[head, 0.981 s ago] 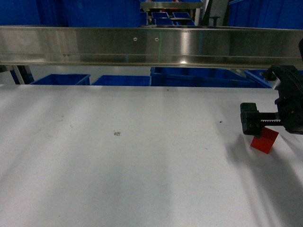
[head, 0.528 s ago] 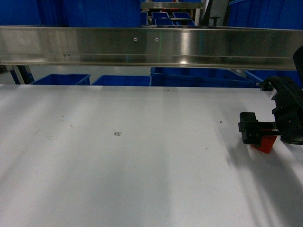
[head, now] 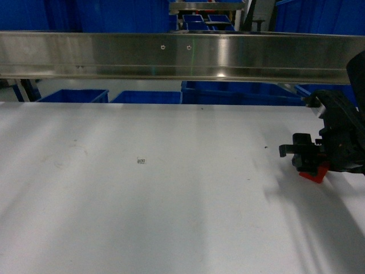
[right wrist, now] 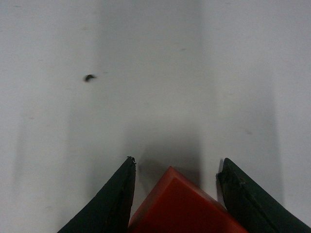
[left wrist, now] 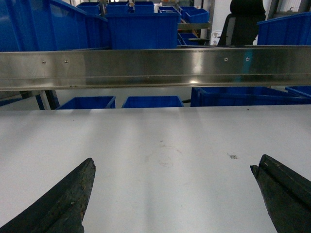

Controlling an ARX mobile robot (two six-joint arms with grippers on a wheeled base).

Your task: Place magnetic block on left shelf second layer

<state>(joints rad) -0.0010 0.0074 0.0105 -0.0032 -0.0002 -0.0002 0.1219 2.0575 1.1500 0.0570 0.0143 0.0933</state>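
The magnetic block [head: 313, 174] is seen on the white tabletop [head: 142, 217], at the right side of the head view, partly covered by the right gripper [head: 305, 162]. In the right wrist view, the block [right wrist: 182, 206] sits between the 2 black fingers [right wrist: 109, 204], corner pointing forward, with its shadow cast on the surface ahead. The left-hand finger appears to touch the block's edge; the right-hand finger touches it too, so the jaws are closed on the block. A small dark speck [right wrist: 89, 77] is noted on the surface farther ahead.

The left gripper [left wrist: 170, 194] is held with its 2 fingers spread wide above bare tabletop, nothing between them. A small printed mark [left wrist: 233, 156] lies on the surface to its right.

A stainless steel rail [head: 182, 57] runs across the far edge of the table. Blue bins [head: 74, 95] stand behind and below it.
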